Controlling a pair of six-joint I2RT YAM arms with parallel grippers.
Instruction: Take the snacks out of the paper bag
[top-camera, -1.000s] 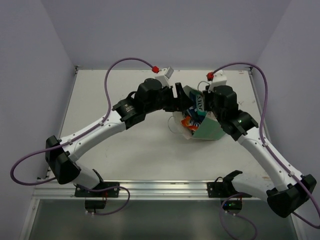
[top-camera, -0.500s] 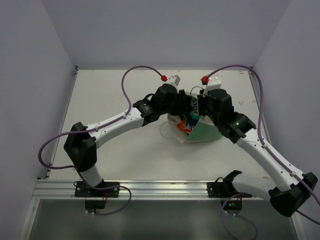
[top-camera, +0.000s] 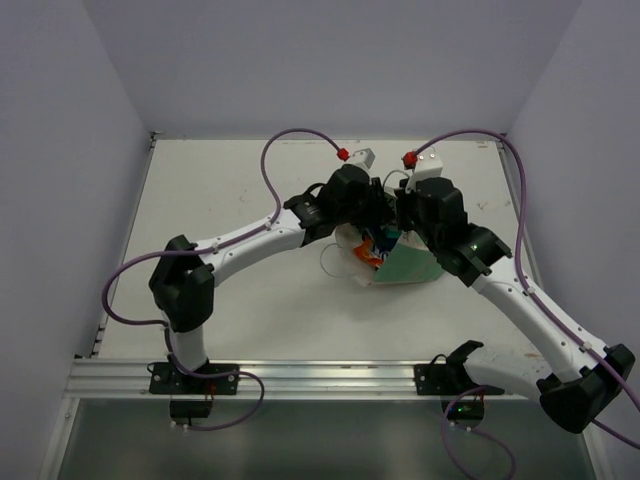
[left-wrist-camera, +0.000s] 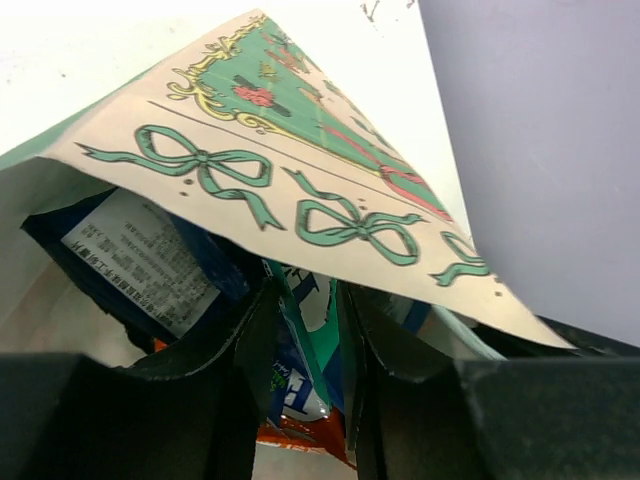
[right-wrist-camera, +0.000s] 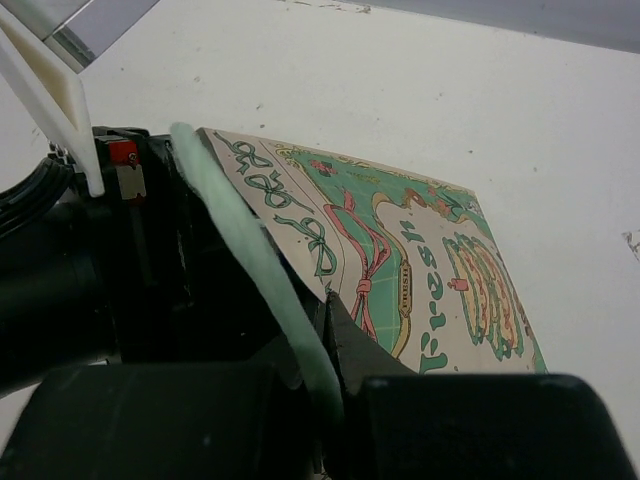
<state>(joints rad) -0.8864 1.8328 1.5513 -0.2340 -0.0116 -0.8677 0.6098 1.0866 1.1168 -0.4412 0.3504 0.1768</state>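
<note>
The paper bag (top-camera: 408, 266) lies on its side mid-table, mouth facing left, its printed panel up (right-wrist-camera: 420, 250). My right gripper (top-camera: 404, 228) is shut on the bag's mint-green cord handle (right-wrist-camera: 262, 262) and holds the mouth up. My left gripper (top-camera: 378, 214) is inside the mouth under the raised flap (left-wrist-camera: 300, 190). Its jaws (left-wrist-camera: 305, 295) stand close together on a teal-white packet (left-wrist-camera: 318, 330). A dark blue packet (left-wrist-camera: 130, 265) with a white label lies to the left of it. A red-orange packet (left-wrist-camera: 300, 440) lies below and shows at the mouth in the top view (top-camera: 372, 246).
A white string handle (top-camera: 335, 262) loops onto the table left of the bag. Both arms crowd together over the bag's mouth. Purple cables arch above each wrist. Grey walls close the table on three sides.
My left arm has reached down and slightly right, pushing its gripper into the bag's mouth. The right gripper has shifted slightly left with the handle, and the bag with it.
</note>
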